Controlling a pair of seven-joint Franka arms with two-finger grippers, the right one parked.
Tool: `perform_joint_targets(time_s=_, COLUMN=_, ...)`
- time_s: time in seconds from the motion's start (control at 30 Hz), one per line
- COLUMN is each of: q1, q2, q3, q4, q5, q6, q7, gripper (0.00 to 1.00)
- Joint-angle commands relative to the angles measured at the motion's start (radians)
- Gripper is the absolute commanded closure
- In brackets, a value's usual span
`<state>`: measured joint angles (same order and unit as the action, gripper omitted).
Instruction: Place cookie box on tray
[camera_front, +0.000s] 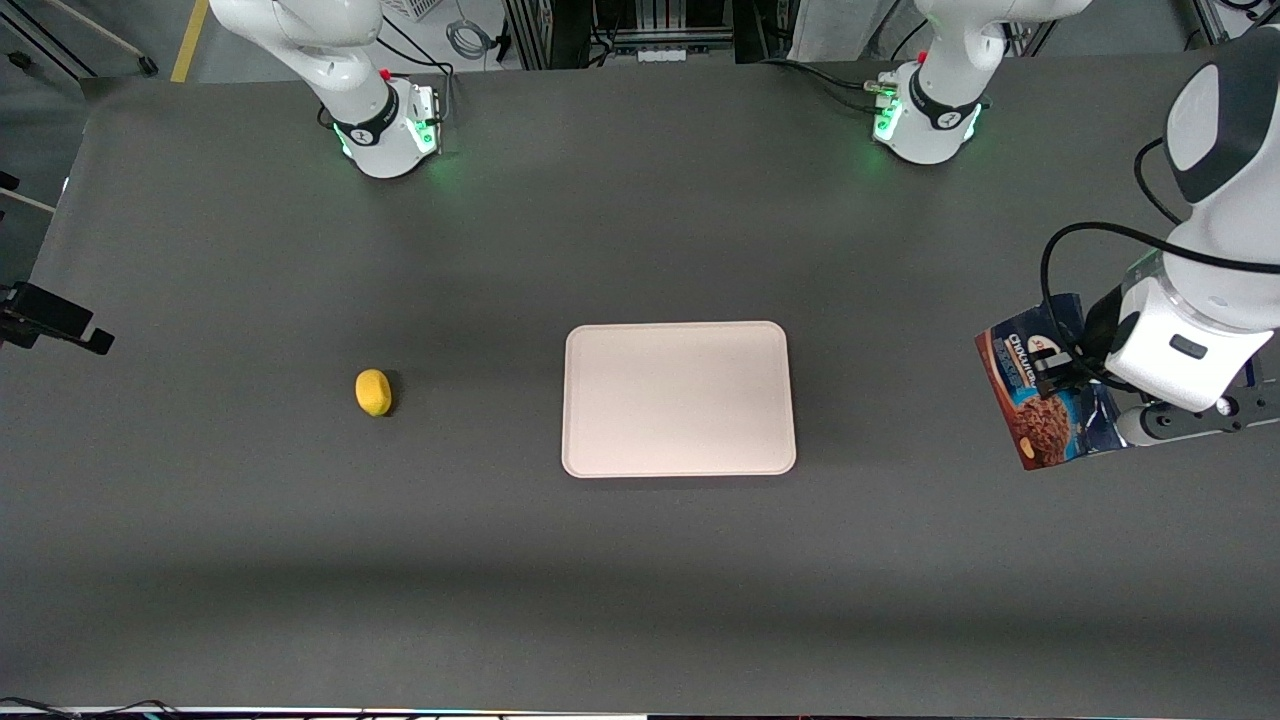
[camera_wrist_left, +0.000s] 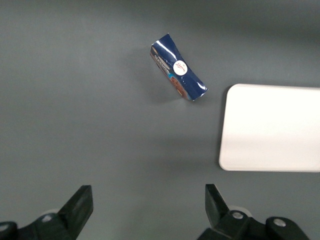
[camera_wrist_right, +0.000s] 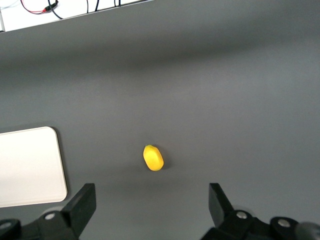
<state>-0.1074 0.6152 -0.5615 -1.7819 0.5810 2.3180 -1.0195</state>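
The claw hangs above the bench with fingers apart – ready for the box, lying beside the tray.

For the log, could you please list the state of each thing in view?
cookie box: lying on the table, not gripped, off the tray.
tray: flat on the table, nothing on it.
gripper: above the cookie box, fingers open.
lemon: resting on the table.
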Motion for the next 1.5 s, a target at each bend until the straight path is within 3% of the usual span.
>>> perform_joint_targets(time_s=0.0, q1=0.011, q2=-0.035, q3=-0.005, q4=-0.002, q5=0.016, q6=-0.009, q7=-0.019, gripper=0.0)
perform_joint_targets(time_s=0.2, q1=0.012, q2=-0.068, q3=-0.02, q4=-0.004, q5=0.005, q6=-0.014, q7=-0.016, gripper=0.0)
perform_joint_targets(time_s=0.33, q1=0.018, q2=-0.1, q3=-0.026, q4=-0.002, q5=-0.042, q6=-0.017, q7=0.002, gripper=0.0)
perform_joint_targets(time_s=0.47, q1=0.021, q2=-0.178, q3=-0.026, q4=0.001, q5=-0.137, q6=-0.068, q7=0.125, gripper=0.0)
perform_joint_targets(time_s=0.63, q1=0.043, q2=-0.311, q3=-0.009, q4=0.007, q5=-0.323, q6=-0.164, q7=0.336, gripper=0.0)
perform_joint_targets(time_s=0.93, q1=0.045, q2=-0.525, q3=0.199, q4=0.01, q5=-0.524, q6=-0.353, q7=0.732, gripper=0.0)
perform_joint_targets(time_s=1.13, q1=0.041, q2=-0.609, q3=0.334, q4=0.004, q5=-0.547, q6=-0.437, q7=0.837, gripper=0.0)
perform_joint_targets(time_s=1.47, q1=0.041, q2=-0.672, q3=0.445, q4=-0.016, q5=-0.547, q6=-0.474, q7=0.909, gripper=0.0)
